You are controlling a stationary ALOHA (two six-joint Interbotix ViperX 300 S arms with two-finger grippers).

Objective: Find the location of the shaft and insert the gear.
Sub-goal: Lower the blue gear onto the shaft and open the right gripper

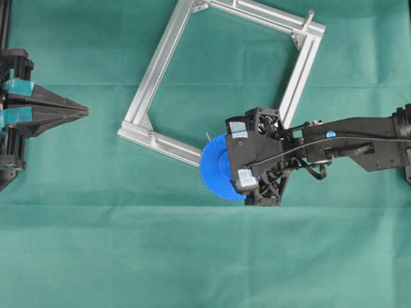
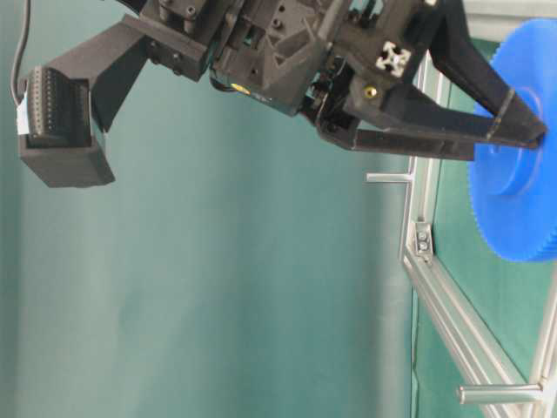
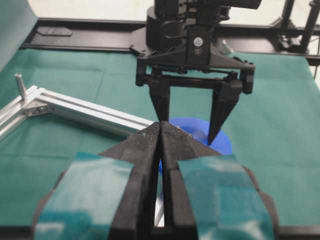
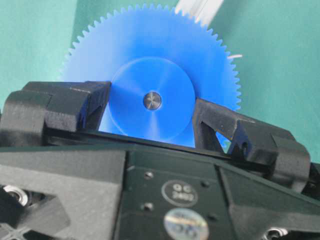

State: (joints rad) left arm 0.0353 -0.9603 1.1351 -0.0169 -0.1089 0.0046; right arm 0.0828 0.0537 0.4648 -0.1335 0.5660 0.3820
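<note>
Right claw [image 4: 150,122] gripped the gear [image 4: 150,75] by its raised hub, one finger on either side — the blue wheel lay flat over the lower corner of the aluminium frame [image 1: 164,54], on the green-clothed counter [image 1: 96,244]. A silvery shaft [image 4: 152,101] end showed in the hub's centre hole. Left claw [image 1: 82,112] sat well apart at the left edge — fingers pressed together, holding nothing.

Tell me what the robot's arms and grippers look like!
Both arms are black. The left gripper has long fingers tapering to a point, with teal tape patches. The right gripper has straight black fingers on a blocky frame, thin black cables along the arm, a blue spot, silvery stickers and a round stamped marking.
</note>
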